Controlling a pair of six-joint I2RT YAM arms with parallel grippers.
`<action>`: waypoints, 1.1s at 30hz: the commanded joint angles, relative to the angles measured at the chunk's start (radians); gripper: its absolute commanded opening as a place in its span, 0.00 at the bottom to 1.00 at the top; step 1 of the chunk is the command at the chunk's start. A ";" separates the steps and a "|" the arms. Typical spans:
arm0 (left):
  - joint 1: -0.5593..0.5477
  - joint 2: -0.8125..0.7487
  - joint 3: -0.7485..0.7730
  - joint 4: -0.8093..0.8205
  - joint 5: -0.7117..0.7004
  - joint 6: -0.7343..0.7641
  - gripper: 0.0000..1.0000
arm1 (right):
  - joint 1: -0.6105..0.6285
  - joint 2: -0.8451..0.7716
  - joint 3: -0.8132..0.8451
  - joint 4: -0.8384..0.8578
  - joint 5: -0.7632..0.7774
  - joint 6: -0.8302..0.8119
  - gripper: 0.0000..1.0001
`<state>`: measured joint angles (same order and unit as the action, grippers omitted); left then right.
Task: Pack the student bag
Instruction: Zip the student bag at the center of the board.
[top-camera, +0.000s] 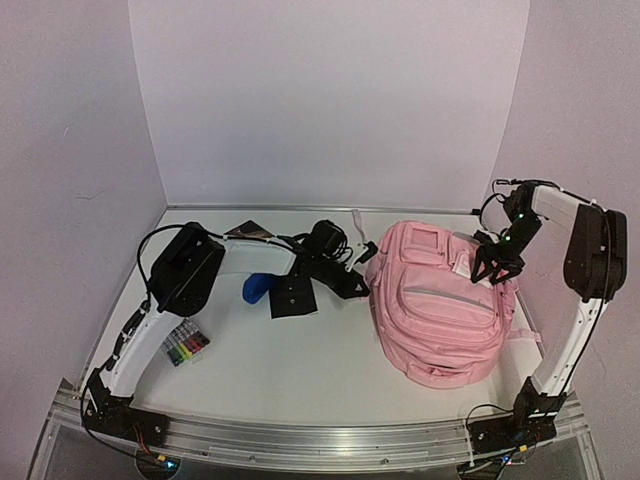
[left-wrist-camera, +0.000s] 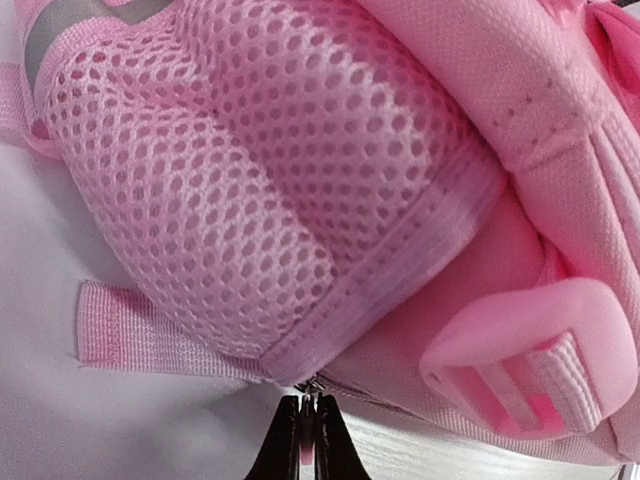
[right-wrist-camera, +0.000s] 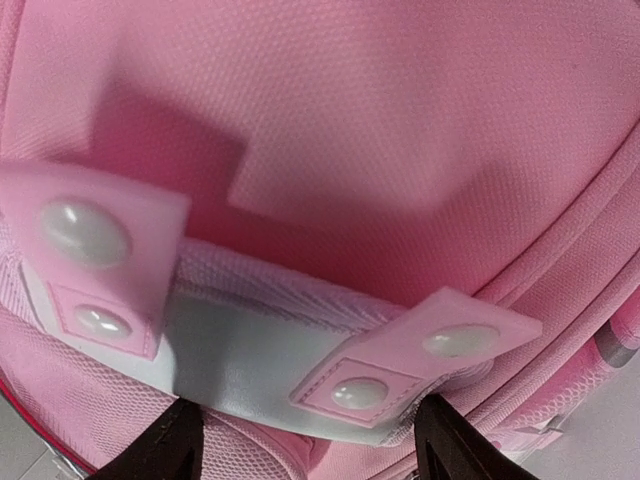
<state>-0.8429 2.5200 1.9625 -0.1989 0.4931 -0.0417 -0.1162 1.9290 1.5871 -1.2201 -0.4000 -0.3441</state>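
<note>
**Two pincers on the pink bag**

Close to the arm bases, a pack of colored pens (top-camera: 185, 347) lies on the left of the white counter (top-camera: 320, 390). The student bag (top-camera: 435, 310) lies on the right half, front side up, and it looks shut. It is big, soft and puffy. Its long way runs from near to far, leaning a little.

Both arms reach it. The left pincer (left-wrist-camera: 310, 440) is low at the bag's left side, so the bag is to its right. Its tips are pressed together just under a holey net pocket (left-wrist-camera: 230, 200), by the zip (left-wrist-camera: 330, 388). A thin pink bit shows between them, and I cannot tell what it is. A smooth plastic buckle (left-wrist-camera: 520, 350) sits close by.

The right pincer (right-wrist-camera: 312, 440) hangs over the bag's far right corner. Its fingers are apart, both along the same edge of a shiny grey strip (right-wrist-camera: 240, 350) with pink tabs (right-wrist-camera: 420, 345) and round studs (right-wrist-camera: 85, 232). I think it should squeeze that strip to hold the bag steady.

Farther back on the left lie a blue thing (top-camera: 255, 288), a flat black pouch (top-camera: 293, 298) and black cords (top-camera: 325, 240).
</note>
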 joint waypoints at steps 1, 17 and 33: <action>-0.016 -0.121 -0.109 -0.048 -0.004 0.040 0.00 | 0.012 0.070 -0.049 0.062 0.049 0.072 0.68; -0.098 -0.306 -0.361 0.019 -0.097 0.092 0.00 | 0.017 -0.039 0.091 -0.018 -0.054 -0.092 0.77; -0.091 -0.340 -0.357 0.024 -0.194 0.160 0.00 | 0.432 -0.045 0.281 0.004 -0.117 0.030 0.75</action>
<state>-0.9405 2.2669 1.6139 -0.1755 0.3591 0.0811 0.2760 1.8549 1.8153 -1.2522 -0.4833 -0.3872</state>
